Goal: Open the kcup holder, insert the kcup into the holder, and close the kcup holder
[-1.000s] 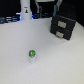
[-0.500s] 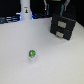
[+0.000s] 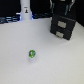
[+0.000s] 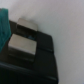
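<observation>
The gripper (image 4: 25,36) hangs directly above the one kcup holder (image 3: 64,26); whether its jaws are parted, I cannot tell. On the white table (image 3: 20,50), one kcup (image 3: 32,53) sits well apart, at the holder's seven o'clock.

We take this for a robot lab or test bench rather than a home kitchen. The counter (image 3: 20,67) is a broad, plain white surface with almost nothing set out on it, more a staged work area than a place someone lives in. At its far edge we see a white robot arm base (image 3: 24,10) rising from the surface, with dark equipment behind it (too blurred for us to name). The only household touches are a black kcup holder (image 3: 64,27) and a single green kcup (image 3: 32,53), well apart on the white surface.
</observation>
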